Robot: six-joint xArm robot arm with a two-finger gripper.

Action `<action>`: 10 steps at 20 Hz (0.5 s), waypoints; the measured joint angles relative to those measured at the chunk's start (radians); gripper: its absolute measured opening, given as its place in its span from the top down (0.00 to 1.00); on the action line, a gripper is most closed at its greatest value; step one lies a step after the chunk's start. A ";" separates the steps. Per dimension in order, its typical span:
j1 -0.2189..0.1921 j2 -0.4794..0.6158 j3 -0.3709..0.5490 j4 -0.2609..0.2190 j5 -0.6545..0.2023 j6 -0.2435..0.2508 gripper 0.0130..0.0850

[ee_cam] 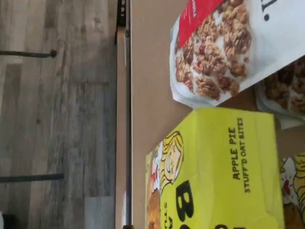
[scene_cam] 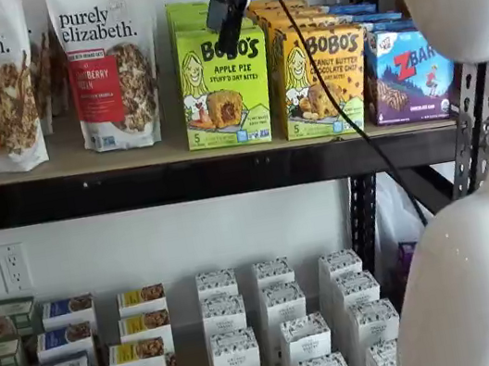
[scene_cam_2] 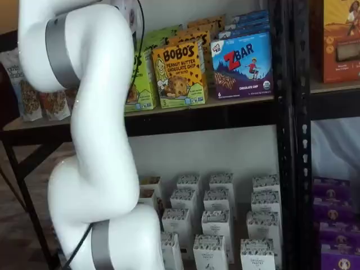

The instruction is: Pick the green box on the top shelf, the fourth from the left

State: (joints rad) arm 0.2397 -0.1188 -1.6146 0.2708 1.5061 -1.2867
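The gripper [scene_cam: 227,7] hangs in front of the green box's [scene_cam: 224,85] upper edge in a shelf view. Its black fingers show side-on, so the pictures alone don't show the gap; I take it as spread wide, holding nothing. The box stands upright near the front of the top shelf [scene_cam: 178,177]. The orange Bobo's carton [scene_cam: 319,81] stands close beside it — a finger could catch there. Behind — more green cartons, which a hard push might shove back.
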 joint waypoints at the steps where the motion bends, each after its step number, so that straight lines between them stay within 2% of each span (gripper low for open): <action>1: 0.001 0.003 -0.002 -0.005 0.005 0.000 0.00; 10: 0.017 0.020 -0.009 -0.055 0.048 0.006 0.00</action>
State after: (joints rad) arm 0.2562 -0.0991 -1.6232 0.2154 1.5538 -1.2804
